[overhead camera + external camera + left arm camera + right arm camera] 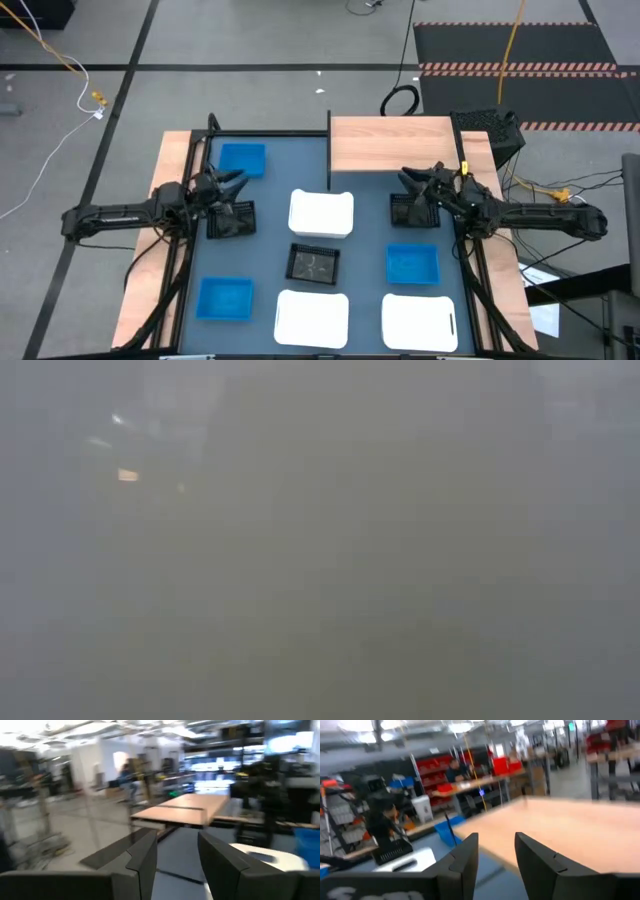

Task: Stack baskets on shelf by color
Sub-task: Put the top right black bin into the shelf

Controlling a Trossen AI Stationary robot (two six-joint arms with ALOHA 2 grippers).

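The right pincer (pixel 408 180) hung just off the shelf's (pixel 390 143) front edge, its dark fingers (pixel 465 857) parted with nothing between them. The shelf, a light wood board, sat at the bench's (pixel 365 235) far edge, right of middle, and carried no basket. The left pincer (pixel 238 180) hovered near the far left corner, likewise spread and empty, just beside a blue basket (pixel 242 159). A white basket (pixel 321 213) lay mid-bench with the black basket (pixel 313 263) just in front of it. A second blue basket (pixel 412 264) lay toward the right, a third (pixel 224 298) near the front left corner. Two more white baskets (pixel 311 317) (pixel 419 321) sat along the front edge.
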